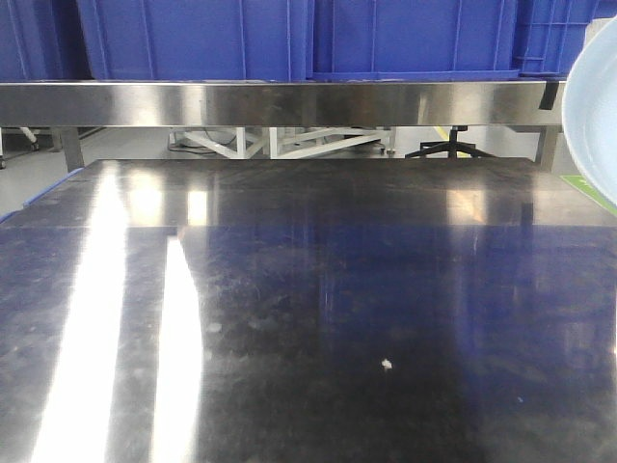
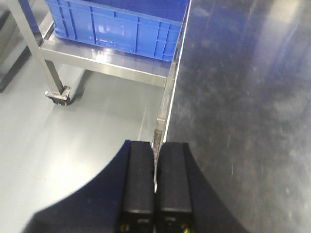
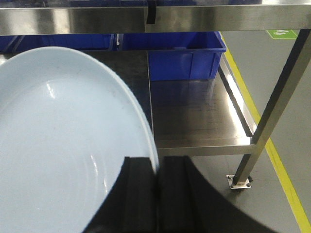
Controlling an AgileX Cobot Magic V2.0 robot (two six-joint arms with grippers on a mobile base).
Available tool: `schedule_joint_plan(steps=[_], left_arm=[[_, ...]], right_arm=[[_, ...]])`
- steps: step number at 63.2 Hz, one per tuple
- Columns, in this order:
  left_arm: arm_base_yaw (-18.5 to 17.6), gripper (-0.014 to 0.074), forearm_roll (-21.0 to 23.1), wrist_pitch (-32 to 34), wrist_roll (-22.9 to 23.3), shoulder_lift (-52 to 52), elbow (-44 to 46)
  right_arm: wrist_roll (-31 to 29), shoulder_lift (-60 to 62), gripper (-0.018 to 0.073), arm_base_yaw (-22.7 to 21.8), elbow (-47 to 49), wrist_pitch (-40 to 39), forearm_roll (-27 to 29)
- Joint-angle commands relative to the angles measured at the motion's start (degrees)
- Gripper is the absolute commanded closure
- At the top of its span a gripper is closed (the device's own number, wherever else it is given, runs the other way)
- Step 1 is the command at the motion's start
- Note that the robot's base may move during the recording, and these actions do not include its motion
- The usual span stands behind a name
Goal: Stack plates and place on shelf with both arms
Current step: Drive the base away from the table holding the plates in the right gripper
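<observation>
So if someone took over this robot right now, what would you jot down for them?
Left claw: shut, empty, over the table edge.
Right claw: shut on the rim of a plate, held up near the shelf.
Done: one plate lifted. No second plate in view, so stacking is unconfirmed.
Left: set the plates on the shelf.

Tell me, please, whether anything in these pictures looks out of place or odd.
Little stands out. A small pale speck lies on the dark tabletop, perhaps a crumb. A strip of black tape hangs on the shelf bar. The plate is pinched at its rim by the right gripper, off the table.
</observation>
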State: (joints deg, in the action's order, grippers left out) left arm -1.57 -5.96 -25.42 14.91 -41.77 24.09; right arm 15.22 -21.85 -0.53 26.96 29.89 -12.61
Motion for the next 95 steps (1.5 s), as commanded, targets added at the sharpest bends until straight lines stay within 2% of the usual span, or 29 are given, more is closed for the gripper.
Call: schedule_joint_plan(steps=[1,95], left_arm=[[-0.16,0.0501,0.16,4.02,0.4,0.27,1.59],[-0.16,0.0501,0.16,4.02,0.4,0.27,1.59]], right_arm=[[-0.15,-0.1,0.0531,-0.21,1.71,-5.75,-0.46],[-0.15,-0.1,0.0531,-0.21,1.71,-5.75,-0.46]])
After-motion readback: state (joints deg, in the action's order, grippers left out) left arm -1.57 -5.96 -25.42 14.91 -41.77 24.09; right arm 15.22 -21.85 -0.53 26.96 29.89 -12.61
